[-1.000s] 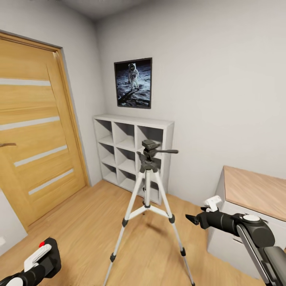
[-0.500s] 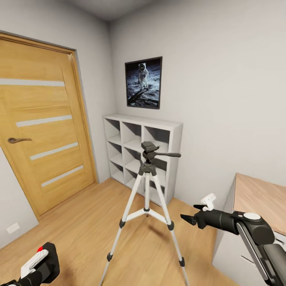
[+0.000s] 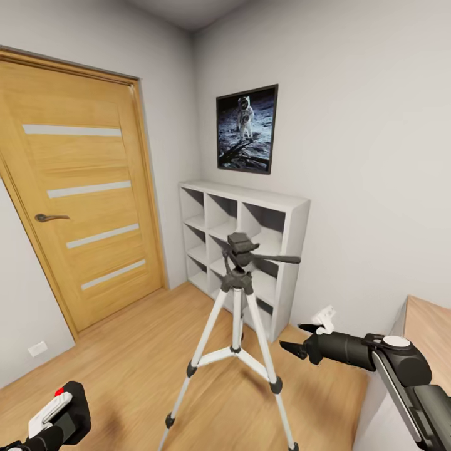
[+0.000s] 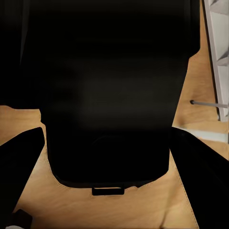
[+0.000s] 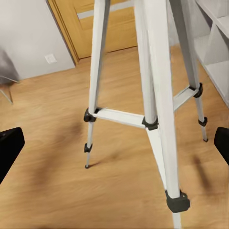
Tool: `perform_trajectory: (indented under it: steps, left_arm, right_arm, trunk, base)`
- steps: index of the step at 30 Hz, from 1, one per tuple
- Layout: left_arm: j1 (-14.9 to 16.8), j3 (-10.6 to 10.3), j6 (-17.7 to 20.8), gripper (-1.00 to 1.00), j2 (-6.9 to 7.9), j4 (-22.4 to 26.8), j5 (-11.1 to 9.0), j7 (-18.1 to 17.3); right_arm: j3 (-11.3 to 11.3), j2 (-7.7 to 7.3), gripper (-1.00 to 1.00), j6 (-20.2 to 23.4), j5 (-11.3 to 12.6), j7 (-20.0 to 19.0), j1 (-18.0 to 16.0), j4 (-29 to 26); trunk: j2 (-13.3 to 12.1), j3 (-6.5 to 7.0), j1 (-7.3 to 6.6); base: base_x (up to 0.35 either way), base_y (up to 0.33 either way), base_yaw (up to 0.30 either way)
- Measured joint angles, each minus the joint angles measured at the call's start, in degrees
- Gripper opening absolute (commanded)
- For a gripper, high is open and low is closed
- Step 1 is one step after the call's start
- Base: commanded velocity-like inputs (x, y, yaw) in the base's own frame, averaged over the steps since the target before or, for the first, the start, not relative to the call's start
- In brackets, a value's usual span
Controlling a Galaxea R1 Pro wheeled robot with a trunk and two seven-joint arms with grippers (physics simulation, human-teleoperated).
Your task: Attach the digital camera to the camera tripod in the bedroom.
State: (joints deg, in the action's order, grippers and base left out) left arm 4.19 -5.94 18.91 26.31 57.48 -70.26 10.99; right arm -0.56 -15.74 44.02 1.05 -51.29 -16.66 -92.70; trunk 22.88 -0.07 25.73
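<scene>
The camera tripod (image 3: pixel 238 313) stands on the wood floor in mid-room, silver-white legs spread, its black head (image 3: pixel 241 245) bare with the side handle pointing right. At the lower left of the head view, my left gripper (image 3: pixel 59 412) is shut on the digital camera (image 3: pixel 78 404), whose red dot (image 3: pixel 59 393) shows on top. The camera's black body (image 4: pixel 109 95) sits between the two dark fingers in the left wrist view. My right gripper (image 3: pixel 292 336) hangs open just right of the tripod's legs (image 5: pixel 152 95), one dark fingertip (image 5: pixel 9 148) at each side of its wrist view.
An oak door (image 3: pixel 81 207) is closed on the left wall. A white cube shelf (image 3: pixel 250 232) stands behind the tripod under a framed astronaut picture (image 3: pixel 246 128). A wood-topped cabinet (image 3: pixel 432 332) is at the right edge, close to my right arm.
The head view has swung left, so door, shelf and picture sit further right in the picture. Both arms hold the same pose; the left gripper still holds the camera.
</scene>
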Motion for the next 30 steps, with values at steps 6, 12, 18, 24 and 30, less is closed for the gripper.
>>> perform_trajectory:
  steps: [6, 12, 18, 24, 30]
  left_arm:
    - [0.00, 0.08, -0.01, -1.00, 0.00, 0.04, 0.00, 0.02]
    - [0.00, 0.13, 0.14, -1.00, -0.05, 0.09, 0.00, 0.04]
    - [0.01, 0.17, 0.29, -1.00, -0.08, 0.09, -0.06, -0.01]
    - [0.02, 0.18, 0.26, -1.00, -0.08, 0.06, -0.07, 0.04]
    - [0.02, 0.18, 0.10, -1.00, -0.09, 0.07, -0.07, 0.23]
  right_arm:
    - [0.10, -0.14, 1.00, -0.02, 0.03, -0.15, 0.04, 0.00]
    - [0.25, -0.07, 1.00, -0.04, 0.05, -0.26, 0.10, 0.01]
    - [0.30, -0.17, 1.00, -0.04, 0.06, -0.40, 0.13, 0.00]
    - [0.32, -0.28, 1.00, 0.00, 0.13, -1.01, 0.14, -0.02]
    - [0.32, -0.24, 1.00, -0.03, 0.14, -1.81, 0.15, 0.02]
  trunk:
    - [0.00, 0.00, 0.00]
    - [0.00, 0.00, 0.02]
    - [-0.01, 0.00, 0.02]
    - [-0.01, 0.00, 0.02]
    - [-0.01, 0.00, 0.02]
  base:
    - [0.225, -0.193, 0.212]
    - [0.064, -0.058, 0.178]
    - [0.017, -0.017, 0.058]
    - [0.007, -0.194, 0.012]
    - [0.046, -0.225, 0.003]
